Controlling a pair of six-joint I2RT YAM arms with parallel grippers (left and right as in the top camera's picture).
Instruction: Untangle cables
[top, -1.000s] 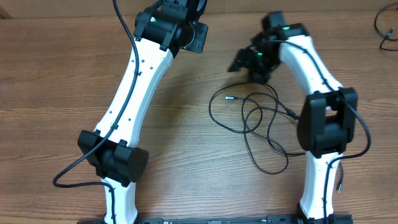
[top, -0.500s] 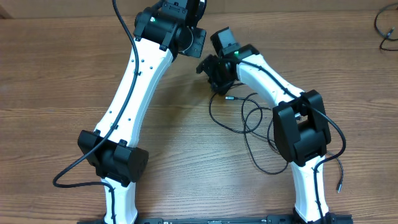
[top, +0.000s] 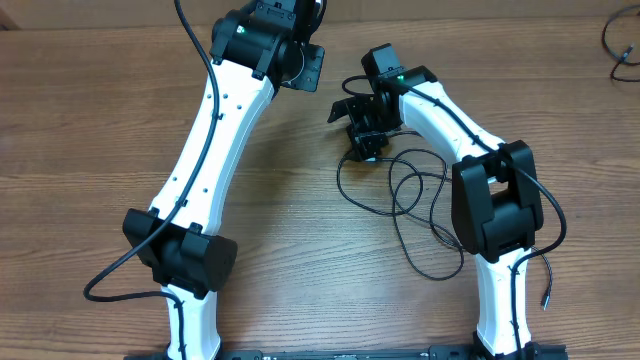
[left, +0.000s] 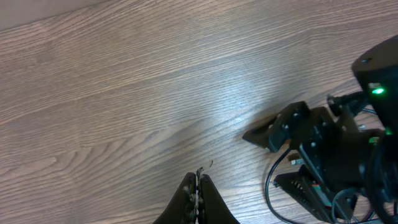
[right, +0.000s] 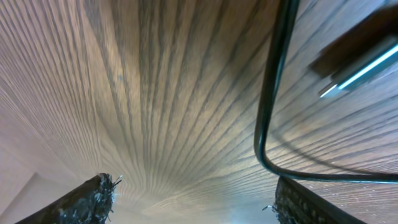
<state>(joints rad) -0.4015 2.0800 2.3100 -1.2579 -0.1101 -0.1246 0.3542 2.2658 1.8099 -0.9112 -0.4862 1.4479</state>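
One cable loop (right: 272, 93), under wide-spread right gripper (right: 196, 198), plug (right: 354, 59) alongside

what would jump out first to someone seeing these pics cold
First, the loose tangle of thin black cables looping over the wooden table, right of centre. Next, the right gripper, jaws open, sits low over the tangle's upper-left end, where a silver-tipped plug lies beside a cable bend. The left gripper is shut, holding nothing, over bare wood nearby.
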